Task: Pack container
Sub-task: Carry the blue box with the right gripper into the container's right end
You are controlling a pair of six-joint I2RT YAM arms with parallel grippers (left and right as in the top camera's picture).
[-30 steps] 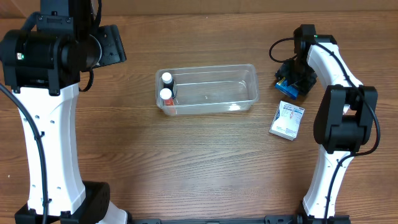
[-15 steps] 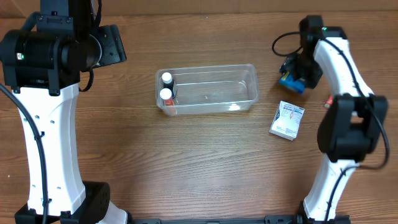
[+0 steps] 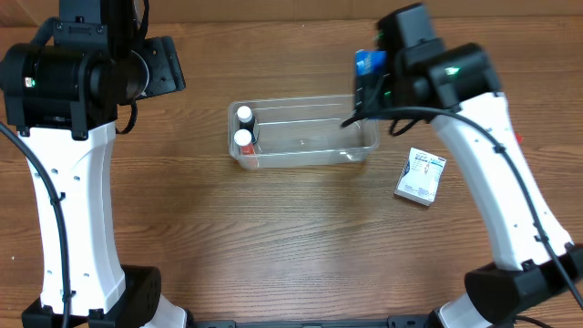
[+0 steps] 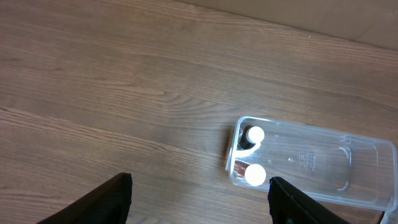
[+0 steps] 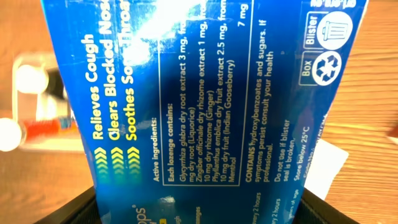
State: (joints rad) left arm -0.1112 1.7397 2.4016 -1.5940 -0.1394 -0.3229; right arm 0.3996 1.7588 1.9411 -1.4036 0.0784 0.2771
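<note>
Overhead view: the container (image 3: 310, 138) sits on the table (image 3: 273, 237) at about mid-width, its long side running left to right. Two bottles (image 3: 242, 138) with white caps stand side by side at its left end; the rest of its floor is bare. The right gripper (image 3: 372, 80) hangs over the container's right end, clamped on a blue box (image 3: 368, 62). A white box (image 3: 420, 176) lies flat on the table to the right of the container, near it but apart.

In the right wrist view the blue box (image 5: 199, 106) fills most of the frame, with yellow and white print across its face. The dark fingers (image 5: 68, 211) show at the lower corners, pressed against its sides. The bottles' white caps show blurred past its left edge.

In the left wrist view the left gripper (image 4: 205, 199) has its fingers (image 4: 118, 199) wide apart with nothing between them, over bare wood. The container (image 4: 311, 168) lies toward the lower right of that frame, the bottles (image 4: 254, 175) at its left end.
</note>
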